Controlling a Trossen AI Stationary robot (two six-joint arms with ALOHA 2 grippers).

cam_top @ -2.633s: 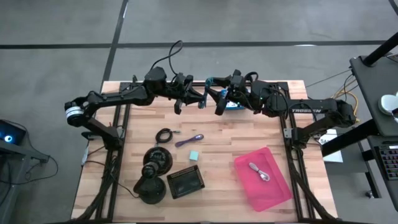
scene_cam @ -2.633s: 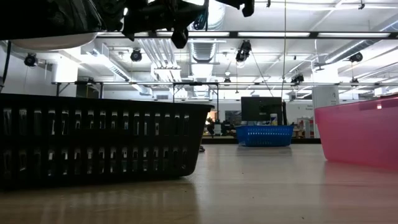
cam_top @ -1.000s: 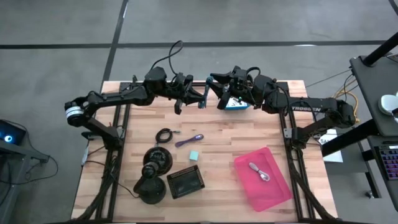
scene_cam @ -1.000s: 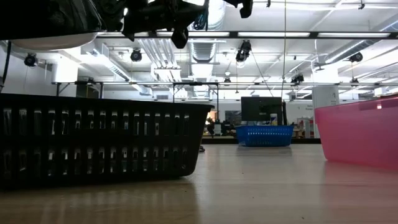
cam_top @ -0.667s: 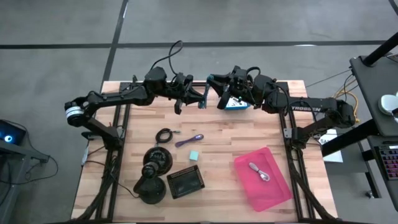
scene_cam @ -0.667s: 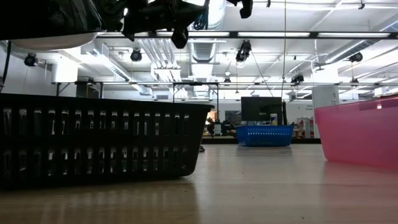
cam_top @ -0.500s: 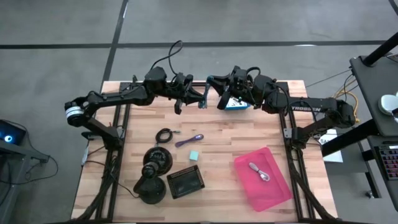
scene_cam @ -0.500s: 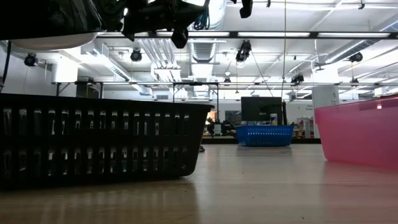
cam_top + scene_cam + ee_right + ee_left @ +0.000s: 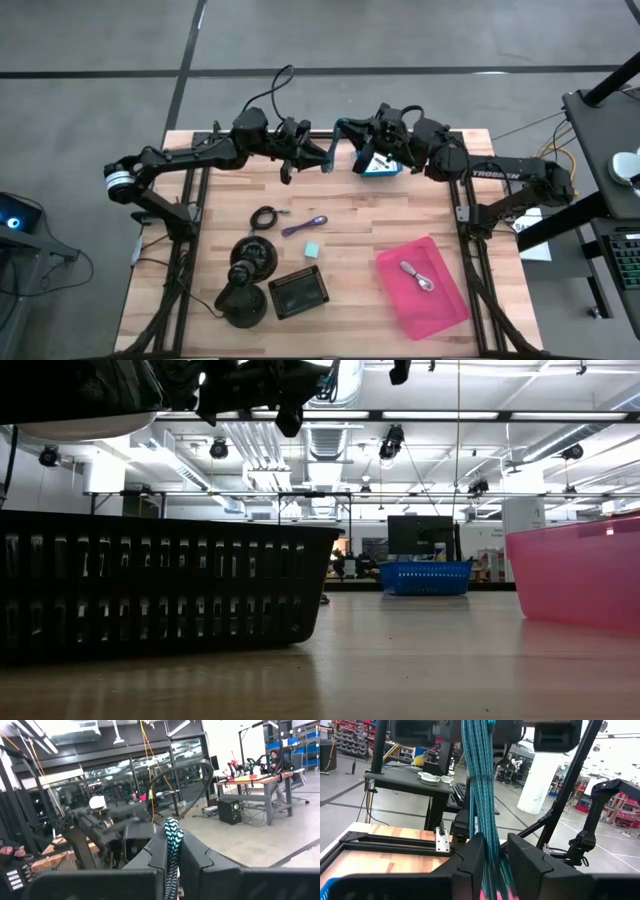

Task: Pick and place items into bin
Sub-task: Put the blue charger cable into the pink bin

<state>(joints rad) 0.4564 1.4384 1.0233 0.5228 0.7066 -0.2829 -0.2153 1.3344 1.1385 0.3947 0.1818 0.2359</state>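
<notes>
The right gripper is clamped on one end of a teal braided cord above the table's far edge; the left gripper's fingers flank its other end. "TROSSEN" marks the right arm. The pink bin sits near-right.

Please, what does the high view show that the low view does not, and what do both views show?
High view only: the coiled black cable, purple spoon and pale teal cube, lying on the table. Low view only: the room behind the table, with its ceiling lights. Both: the black basket, pink bin and blue basket.
</notes>
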